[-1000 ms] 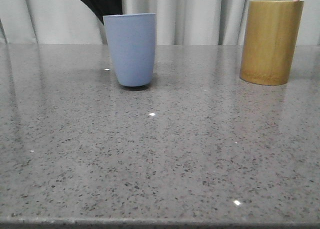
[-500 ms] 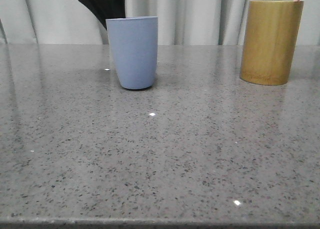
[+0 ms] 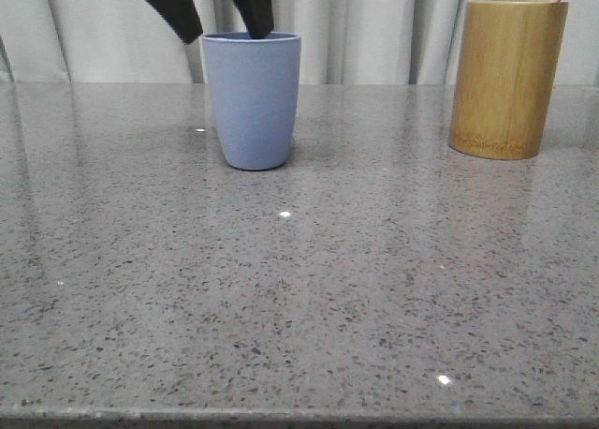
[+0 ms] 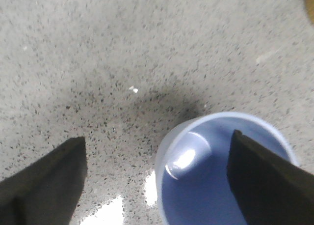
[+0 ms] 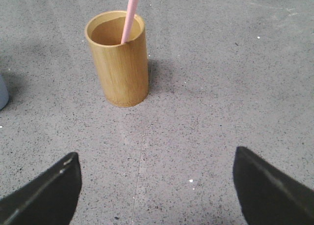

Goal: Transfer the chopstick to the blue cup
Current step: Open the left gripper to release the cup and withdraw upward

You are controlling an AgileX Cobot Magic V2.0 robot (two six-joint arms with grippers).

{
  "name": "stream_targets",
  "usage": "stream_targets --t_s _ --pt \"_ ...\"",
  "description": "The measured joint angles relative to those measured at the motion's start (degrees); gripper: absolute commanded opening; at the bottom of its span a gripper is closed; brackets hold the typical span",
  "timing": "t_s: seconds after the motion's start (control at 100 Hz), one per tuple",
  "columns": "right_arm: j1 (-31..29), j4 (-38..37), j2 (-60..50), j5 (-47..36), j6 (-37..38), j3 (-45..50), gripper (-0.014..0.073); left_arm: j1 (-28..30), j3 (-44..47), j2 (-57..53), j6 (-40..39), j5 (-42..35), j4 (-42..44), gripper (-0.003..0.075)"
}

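Plainly the transfer has not begun: the thin pink chopstick (image 5: 127, 16) leans inside the tall bamboo cup (image 5: 119, 58), while the smooth, matte blue cup (image 3: 252, 99) stands empty on the speckled grey desk (image 3: 299, 288). The left gripper (image 3: 217, 6) hangs with jaws wide astride the blue cup's rim, one finger outside and one over its mouth. The right gripper (image 5: 157, 193), jaws wide and empty, faces the bamboo cup and, I judge, must next close on the stick's upper end.
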Motion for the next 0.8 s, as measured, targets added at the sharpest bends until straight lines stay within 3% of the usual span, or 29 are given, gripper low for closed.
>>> stream_targets --t_s 0.25,0.52,0.8 --pt "0.0 0.0 0.0 0.0 0.0 0.0 0.0624 0.0 -0.6 -5.6 -1.3 0.3 0.1 0.0568" --pt "0.0 0.0 0.0 0.0 0.0 0.0 0.0624 0.5 3.5 -13.7 -2.9 0.4 6.3 0.0568" --pt "0.0 0.0 0.0 0.0 0.0 0.0 0.0624 9.9 16.0 -23.8 -3.1 0.5 8.3 0.0568"
